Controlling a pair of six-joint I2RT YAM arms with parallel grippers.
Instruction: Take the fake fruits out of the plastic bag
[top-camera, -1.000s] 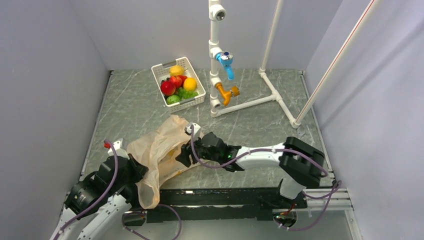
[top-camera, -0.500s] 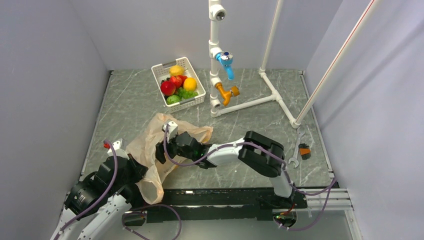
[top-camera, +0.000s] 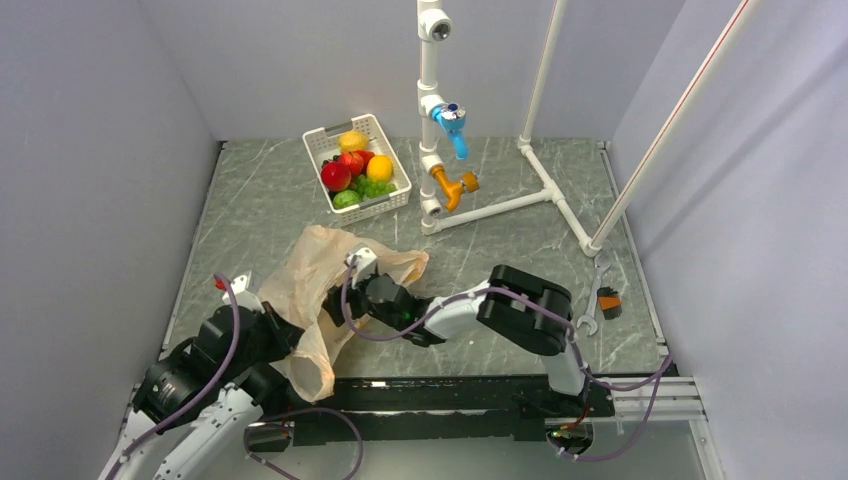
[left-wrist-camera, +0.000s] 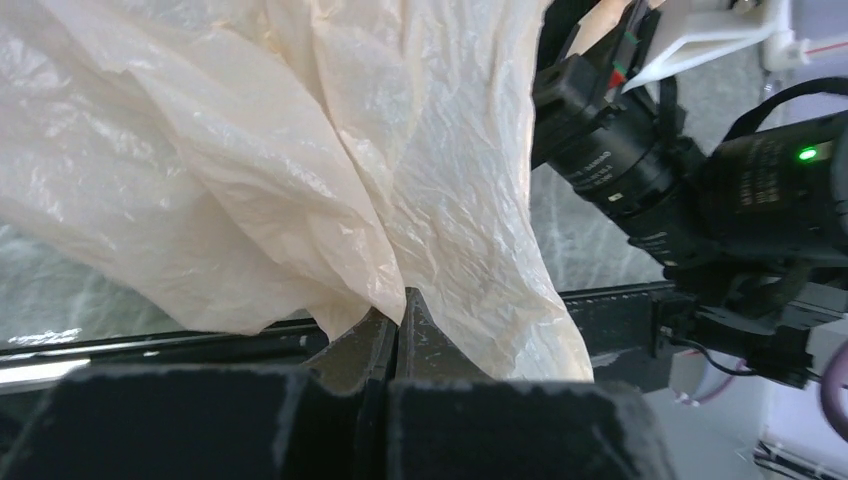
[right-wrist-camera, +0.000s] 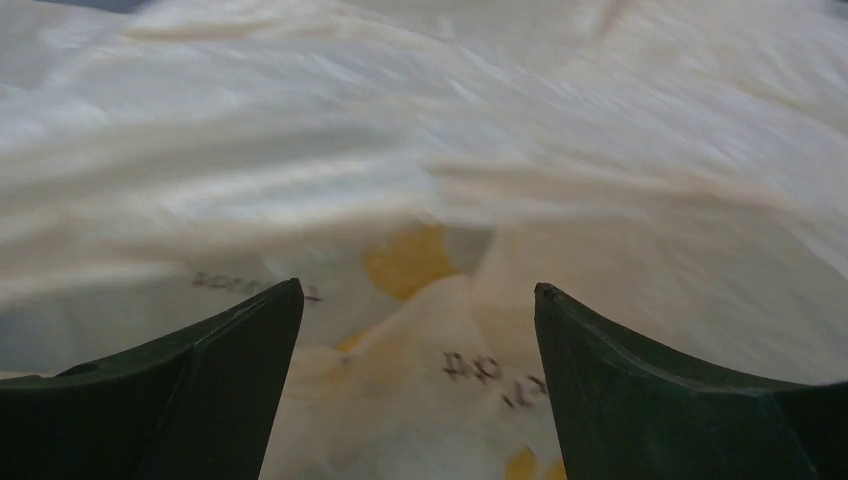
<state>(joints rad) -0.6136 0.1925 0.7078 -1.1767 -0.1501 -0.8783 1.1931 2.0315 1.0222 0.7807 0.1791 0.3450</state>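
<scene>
our left gripper (left-wrist-camera: 397, 322) is clenched on a fold of the plastic bag (top-camera: 312, 268), near the front edge of the table (top-camera: 500, 250). the bag lies crumpled between our two arms. our right gripper (right-wrist-camera: 418, 320) has its jaws wide apart with nothing between them. it is right up against the bag's thin skin, where the little yellow print shows.

we cannot see any fruit in the bag; the skin there is blurry and wrinkled. the fake fruits (top-camera: 352, 175) we can see, like the red apple (top-camera: 335, 176) and the green grape bunch (top-camera: 374, 187), sit in the white basket (top-camera: 318, 137) at the back, well apart from the bag.

we think the job now is to feel in the bag for what is left. we should hold the fold tight with the left so the bag does not slide. we should go in slowly with the right and close only on something round and firm, not on the skin, or the bag will come along too.
</scene>
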